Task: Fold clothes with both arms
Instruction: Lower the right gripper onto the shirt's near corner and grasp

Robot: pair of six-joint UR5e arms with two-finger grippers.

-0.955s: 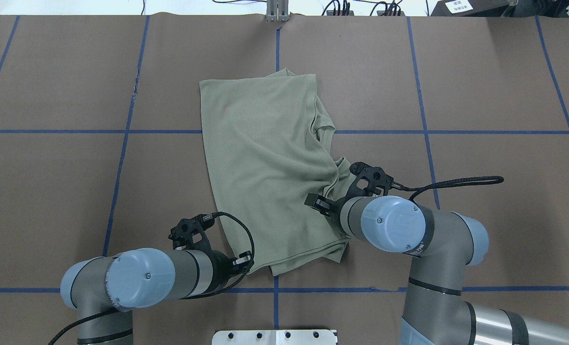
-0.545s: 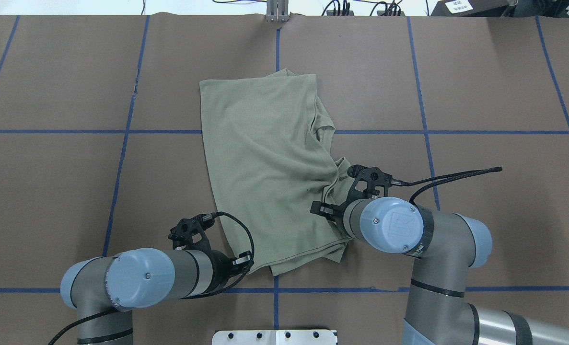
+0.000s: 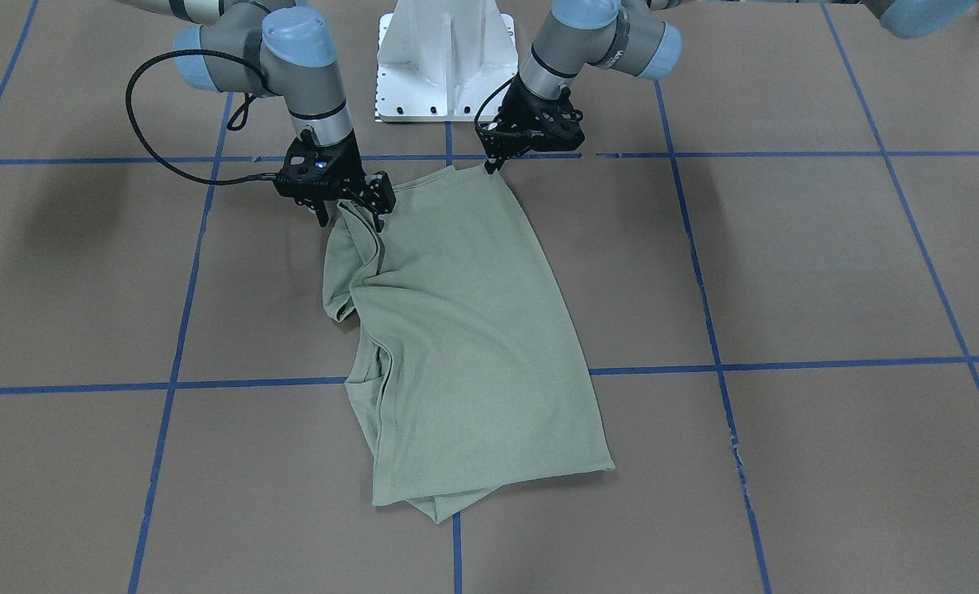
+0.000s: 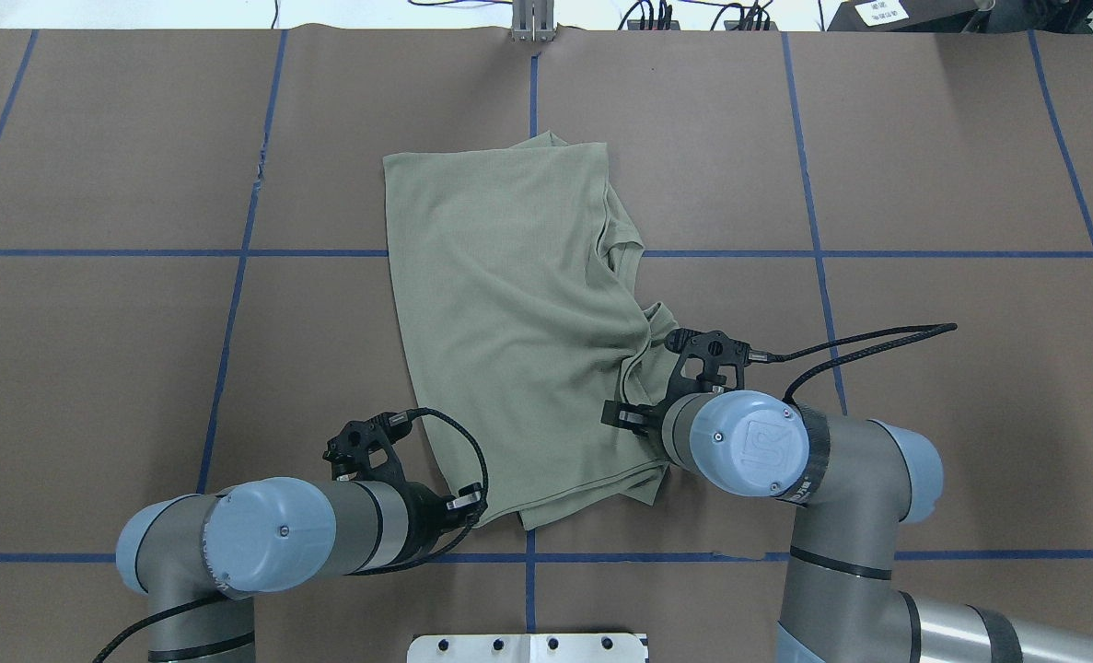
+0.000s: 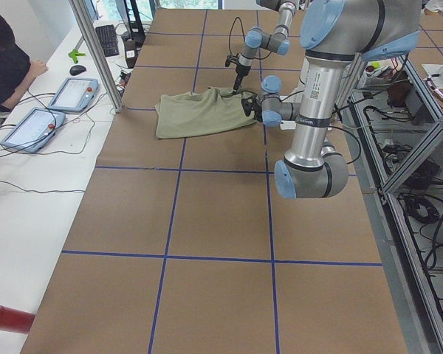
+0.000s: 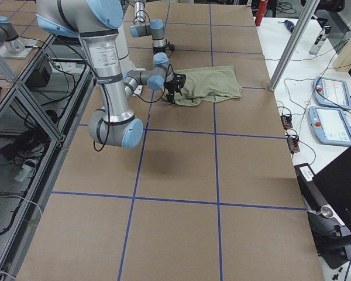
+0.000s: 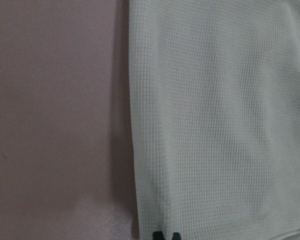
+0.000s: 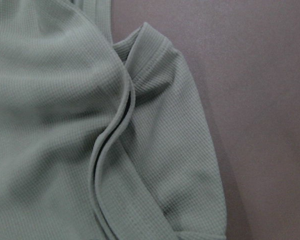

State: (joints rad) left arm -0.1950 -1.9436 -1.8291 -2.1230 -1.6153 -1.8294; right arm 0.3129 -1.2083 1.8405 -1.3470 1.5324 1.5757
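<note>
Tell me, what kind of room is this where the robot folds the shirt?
Probably a robot lab. The table is marked in blue tape squares, control tablets sit on a side bench, and a person is nearby beside the tablets.

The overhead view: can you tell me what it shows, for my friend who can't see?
A sage-green shirt lies partly folded on a brown table. The left gripper and the right gripper each sit at a near corner.

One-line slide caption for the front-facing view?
Both grippers, left and right, meet the far edge of a partly folded sage-green shirt.
</note>
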